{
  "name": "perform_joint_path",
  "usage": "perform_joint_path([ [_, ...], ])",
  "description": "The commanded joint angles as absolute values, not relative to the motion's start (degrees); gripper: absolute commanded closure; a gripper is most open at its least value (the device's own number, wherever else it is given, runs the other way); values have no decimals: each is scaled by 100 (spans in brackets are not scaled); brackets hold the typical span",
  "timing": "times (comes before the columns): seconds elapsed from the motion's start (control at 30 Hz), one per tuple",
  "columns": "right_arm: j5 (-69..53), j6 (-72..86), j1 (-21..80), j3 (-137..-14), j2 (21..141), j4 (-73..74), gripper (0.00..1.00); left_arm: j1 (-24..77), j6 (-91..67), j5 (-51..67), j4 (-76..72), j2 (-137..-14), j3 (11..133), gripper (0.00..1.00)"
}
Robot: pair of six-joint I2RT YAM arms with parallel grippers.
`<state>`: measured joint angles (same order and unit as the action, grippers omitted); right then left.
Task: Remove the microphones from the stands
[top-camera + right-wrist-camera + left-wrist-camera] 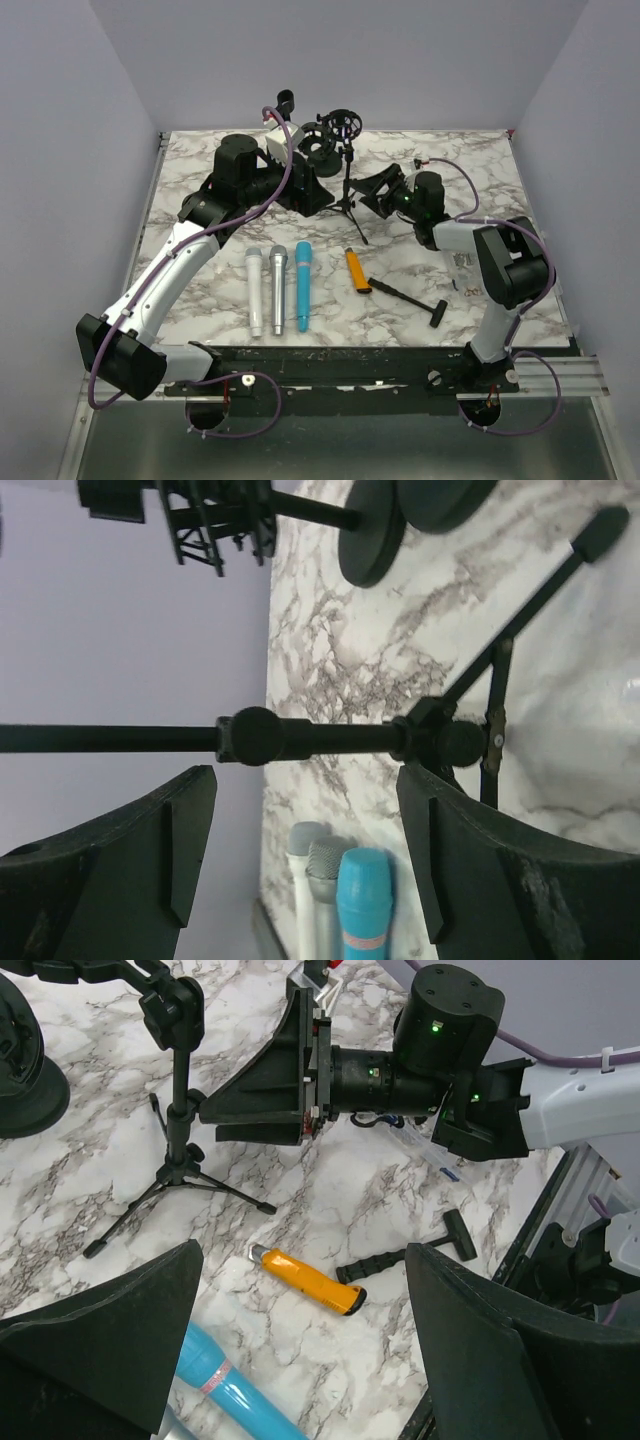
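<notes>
A black tripod microphone stand (348, 195) stands at the back middle of the marble table, with a ring-shaped shock mount (340, 124) on top. I cannot tell whether a microphone sits in the mount. My right gripper (378, 190) is open just right of the stand's pole. In the right wrist view the pole (300, 738) lies across just beyond the open gripper (305, 850). My left gripper (310, 188) is open and empty just left of the stand. Its wrist view shows the open gripper (300, 1350) above the table, the pole (180, 1090), and the right gripper (215, 1110).
A white microphone (255, 290), a grey one (278, 285) and a blue one (302, 285) lie side by side at the front. An orange utility knife (357, 270) and a black T-shaped tool (410, 298) lie to their right. A black round-based object (320, 150) stands behind the left gripper.
</notes>
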<state>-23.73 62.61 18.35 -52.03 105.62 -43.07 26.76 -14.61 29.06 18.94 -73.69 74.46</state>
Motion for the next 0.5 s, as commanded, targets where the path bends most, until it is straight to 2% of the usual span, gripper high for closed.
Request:
perform_joint_path([
  [0.0, -2532, 7347, 1811, -5362, 10319, -3144, 21, 2715, -1494, 3090, 1796, -7405, 7501, 16],
  [0.17, -2307, 8031, 1818, -5591, 10191, -2661, 20, 2714, -1503, 3090, 1792, -7384, 7499, 16],
  [0.3, -1799, 8191, 1922, -6337, 10281, -1242, 20, 2715, -1520, 3087, 1767, -7367, 7486, 16],
  [0.47, -1367, 8622, 2045, -6728, 10296, -633, 27, 2715, -1530, 3086, 1765, -7374, 7488, 16],
])
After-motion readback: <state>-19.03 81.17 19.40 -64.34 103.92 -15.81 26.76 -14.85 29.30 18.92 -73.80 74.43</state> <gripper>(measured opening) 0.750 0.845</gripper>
